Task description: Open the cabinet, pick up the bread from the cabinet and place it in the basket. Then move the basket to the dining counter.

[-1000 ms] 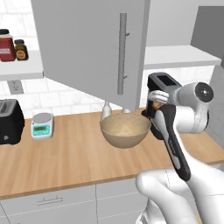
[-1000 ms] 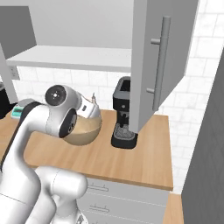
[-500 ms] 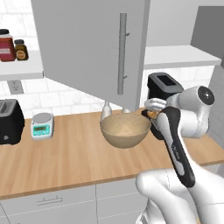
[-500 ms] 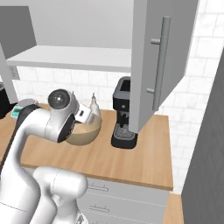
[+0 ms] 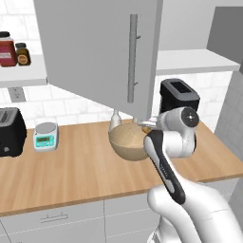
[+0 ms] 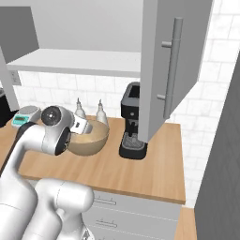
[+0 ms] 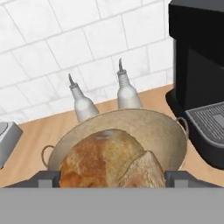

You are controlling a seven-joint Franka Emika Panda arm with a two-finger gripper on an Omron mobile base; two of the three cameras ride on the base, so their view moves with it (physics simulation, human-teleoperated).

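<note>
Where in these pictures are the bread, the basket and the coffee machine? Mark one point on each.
bread (image 7: 109,159): hand view, middle of its golden-brown crust.
basket (image 7: 168,131): hand view, bare woven inner wall, right of the bread.
coffee machine (image 6: 130,107): right base view, black upper body.

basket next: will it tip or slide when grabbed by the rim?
Likely stable: the basket is wide and bowl-shaped, sitting on the wood worktop. A one-sided rim grab may tilt it, with the bread between the gripper fingers just above it. Its woven surface probably grips rather than slips.
</note>
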